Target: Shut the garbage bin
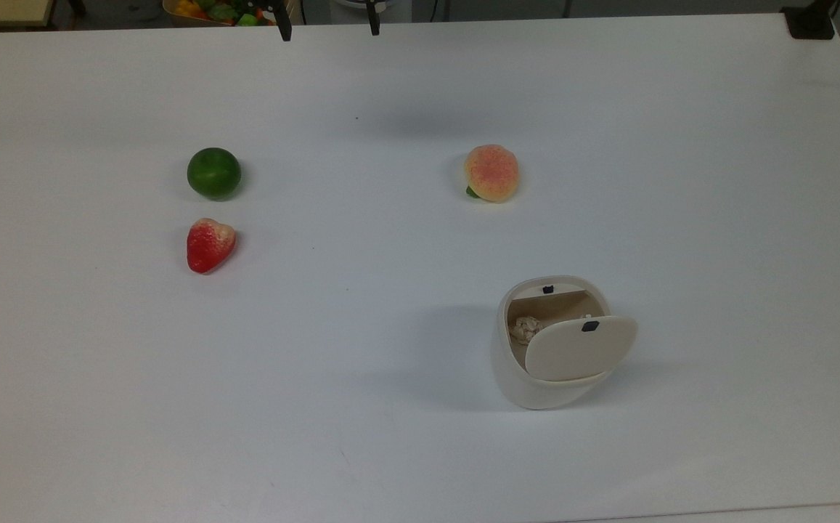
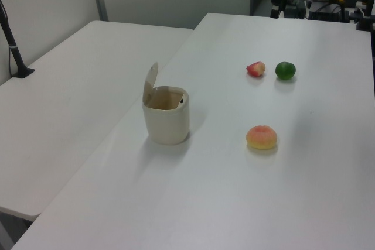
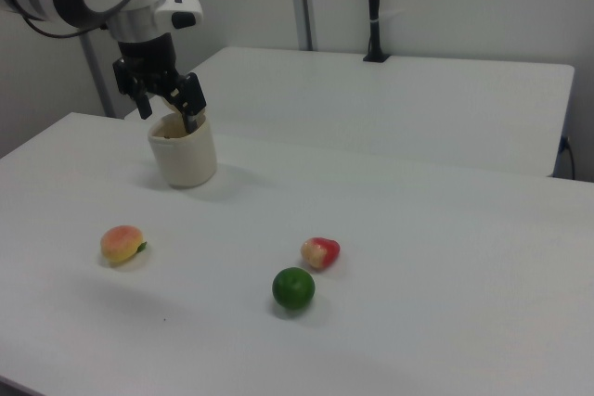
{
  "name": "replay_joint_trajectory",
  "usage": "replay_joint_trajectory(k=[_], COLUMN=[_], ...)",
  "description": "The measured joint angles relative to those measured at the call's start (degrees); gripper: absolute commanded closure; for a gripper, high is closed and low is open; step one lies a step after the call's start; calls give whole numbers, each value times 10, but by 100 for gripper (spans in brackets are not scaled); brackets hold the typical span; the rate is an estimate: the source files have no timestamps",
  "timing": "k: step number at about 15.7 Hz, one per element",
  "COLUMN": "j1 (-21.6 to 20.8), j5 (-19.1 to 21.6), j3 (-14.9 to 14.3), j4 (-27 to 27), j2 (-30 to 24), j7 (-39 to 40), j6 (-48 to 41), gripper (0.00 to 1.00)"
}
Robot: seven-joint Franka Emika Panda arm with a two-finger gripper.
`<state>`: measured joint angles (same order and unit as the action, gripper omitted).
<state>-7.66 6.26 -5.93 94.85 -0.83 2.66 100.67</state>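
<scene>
Going left to right in the top view: the lime [image 1: 214, 173] and strawberry [image 1: 209, 245] sit close together on the top view's left, the peach [image 1: 491, 172] is out near the middle, and the garbage bin [image 1: 547, 347] stands on the white table [image 1: 390, 450] toward the top view's lower right, well apart from all three fruits. Its lid [image 1: 580, 347] is hinged up and open, so it covers part of the opening; behind it you can just make out the tan inside and a pale crumpled lump [image 1: 525, 329] that I can't identify. The gripper [image 1: 325, 20] is cut off by the top view's upper edge, with just two dark fingertips poking in, spread wide apart with nothing between them. In the right view the gripper [image 3: 167, 99] overlaps the bin's rim in the picture, so it hides that bit of the bin [image 3: 184, 152] and I can't tell from there how near they really are. Plenty of bare tabletop all around the bin, and it stands clear of every table edge. In the left view a second table [image 2: 70, 103] butts up along the left view's left, on the lid [image 2: 150, 83] side of the bin.
</scene>
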Motion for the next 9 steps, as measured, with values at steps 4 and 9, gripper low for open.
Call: replay_joint_trajectory(k=[4, 9], j1=[0, 0], j5=[-1, -1], j3=[0, 0], j4=[-2, -8], j2=[0, 0], j7=[27, 28], j6=[0, -12], gripper=[0, 37])
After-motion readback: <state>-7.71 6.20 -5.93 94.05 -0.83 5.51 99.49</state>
